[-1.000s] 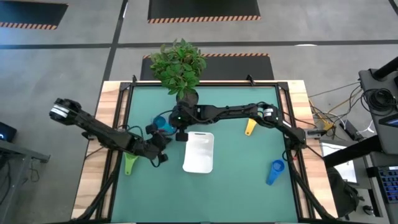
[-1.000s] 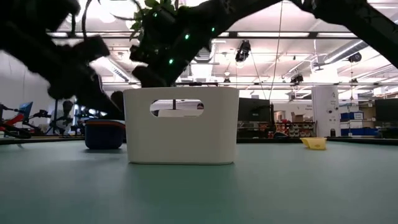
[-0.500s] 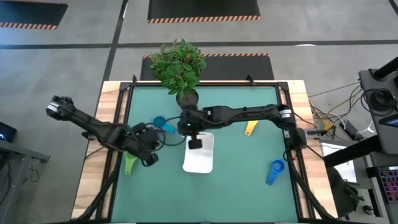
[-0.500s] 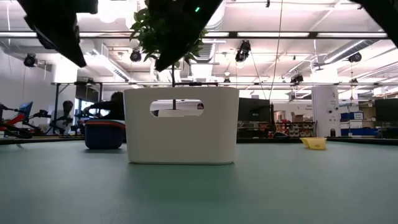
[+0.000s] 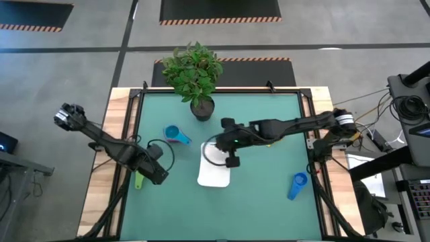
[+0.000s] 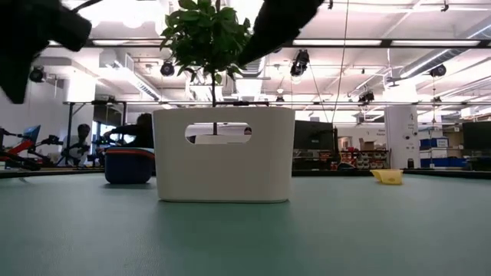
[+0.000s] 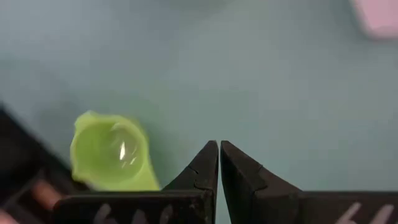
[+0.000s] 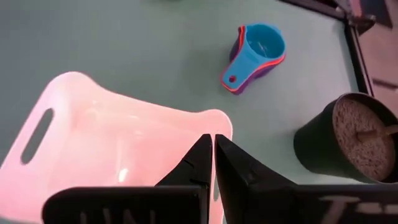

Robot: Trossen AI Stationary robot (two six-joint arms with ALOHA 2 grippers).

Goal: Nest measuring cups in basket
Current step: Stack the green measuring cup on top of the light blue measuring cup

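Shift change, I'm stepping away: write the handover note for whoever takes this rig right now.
Left gripper: shut, empty, over the mat beside the green cup.
Right gripper: shut, empty, above the basket.
Basket: mid-table, looks empty.
Nested stack, teal cup on top: on the mat near the basket's back-left corner.
Blue cup: near the right edge. Yellow cup: seen clearly only in the low view.
Done: a partial stack. Left: nest the loose cups, put all in the basket.

Plant pot (image 5: pixel 201 107) blocks behind basket (image 5: pixel 213 171); its sides lie open.
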